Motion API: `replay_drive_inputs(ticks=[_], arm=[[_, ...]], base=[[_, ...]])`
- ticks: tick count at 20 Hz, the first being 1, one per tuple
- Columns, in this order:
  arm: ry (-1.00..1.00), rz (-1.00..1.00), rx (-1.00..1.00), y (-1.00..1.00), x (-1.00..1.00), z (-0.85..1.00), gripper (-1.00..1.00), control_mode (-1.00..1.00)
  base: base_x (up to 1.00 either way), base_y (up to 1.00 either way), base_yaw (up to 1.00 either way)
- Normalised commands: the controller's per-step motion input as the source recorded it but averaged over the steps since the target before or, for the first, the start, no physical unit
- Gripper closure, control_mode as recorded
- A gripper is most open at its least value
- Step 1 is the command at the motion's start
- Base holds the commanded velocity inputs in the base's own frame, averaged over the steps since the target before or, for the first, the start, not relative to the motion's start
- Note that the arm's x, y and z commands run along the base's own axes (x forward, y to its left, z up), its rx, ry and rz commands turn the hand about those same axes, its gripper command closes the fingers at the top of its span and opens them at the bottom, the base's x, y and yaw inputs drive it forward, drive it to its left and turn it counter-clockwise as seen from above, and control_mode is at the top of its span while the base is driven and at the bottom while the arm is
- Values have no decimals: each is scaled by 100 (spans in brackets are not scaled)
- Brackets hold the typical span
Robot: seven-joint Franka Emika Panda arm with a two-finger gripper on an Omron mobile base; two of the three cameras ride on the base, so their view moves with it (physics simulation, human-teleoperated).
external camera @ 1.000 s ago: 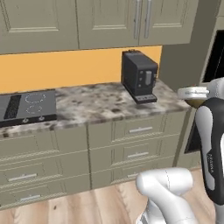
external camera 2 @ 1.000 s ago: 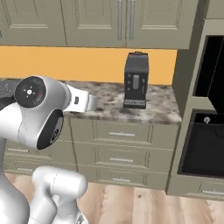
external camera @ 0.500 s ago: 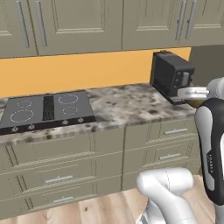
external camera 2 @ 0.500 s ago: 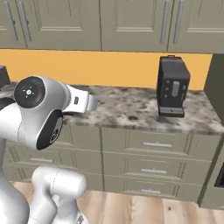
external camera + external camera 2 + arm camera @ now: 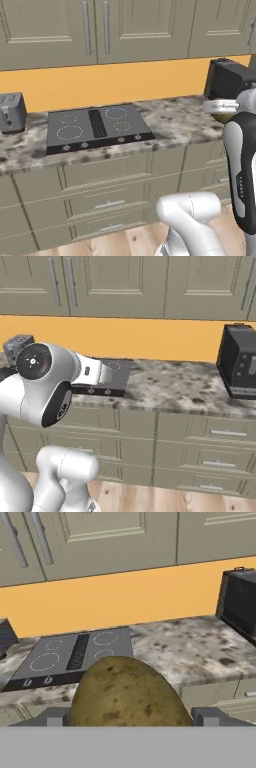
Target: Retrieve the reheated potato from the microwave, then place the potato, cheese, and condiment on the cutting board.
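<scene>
An olive-brown potato fills the lower middle of the hand view, sitting between my gripper's two dark fingertips, which are shut on its sides. In the left base view the potato shows as a small brown lump under the white hand at the right edge, held at about counter height in front of the speckled counter. The microwave, cheese, condiment and cutting board are out of view.
A black cooktop lies in the counter ahead. A black coffee machine stands at the right and a grey toaster at the far left. Wall cabinets hang above and drawers run below.
The whole picture has slid right as the base drove left along the counter: the coffee machine went to the right edge and the cooktop and toaster came in. The potato stays gripped.
</scene>
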Motion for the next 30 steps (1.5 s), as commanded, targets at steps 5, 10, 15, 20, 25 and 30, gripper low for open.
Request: replay_drive_inputs(ticks=[5,10,15,20,25,30], arm=[[0,0,0,0,0,0,100,100],[0,0,0,0,0,0,100,100],[0,0,0,0,0,0,100,100],[0,0,0,0,0,0,100,100],[0,0,0,0,0,0,100,100],[0,0,0,0,0,0,100,100]], base=[[27,88,0],[20,90,0],[20,90,0],[20,91,0],[19,91,0],[19,92,0]])
